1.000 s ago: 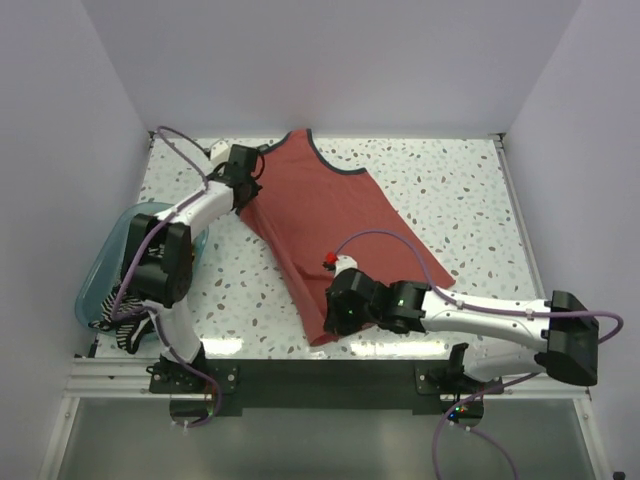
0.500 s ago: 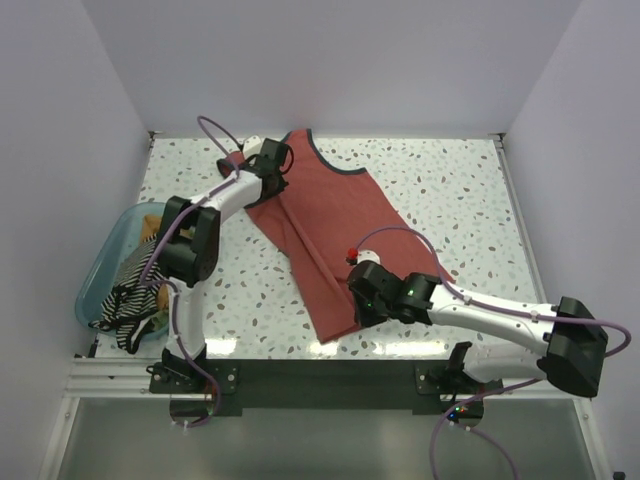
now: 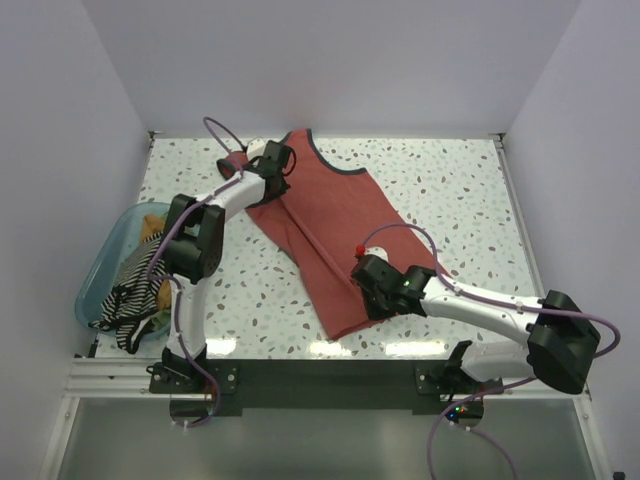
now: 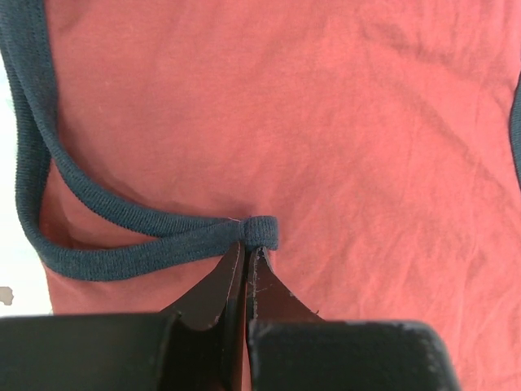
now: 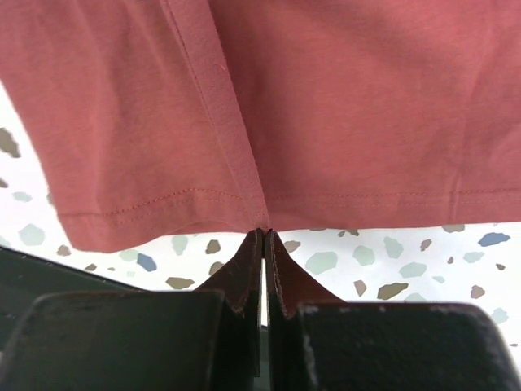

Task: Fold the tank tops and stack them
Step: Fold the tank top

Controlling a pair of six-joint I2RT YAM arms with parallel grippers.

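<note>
I see my left pincer (image 4: 247, 254) clamped on the rust-red tank top (image 4: 309, 122) at its navy trim (image 4: 122, 236) just ahead; my right pincer (image 5: 264, 238) is closed, seemingly nipping its hem (image 5: 163, 213).

The rust-red tank top (image 3: 335, 215) is matt, finely knit cloth, and its navy trim (image 4: 122, 236) is a thicker ribbed knit (the hem (image 5: 163, 208), toward 6 o'clock in the right wrist view, carries a neat stitched line). The left gripper (image 4: 246, 251) has fingers (image 4: 213, 289) of dark, smooth, matt plastic. At 9 o'clock of the smooth speckled tabletop (image 3: 460, 190) sits a glossy translucent teal plastic bin (image 3: 93, 280).
</note>
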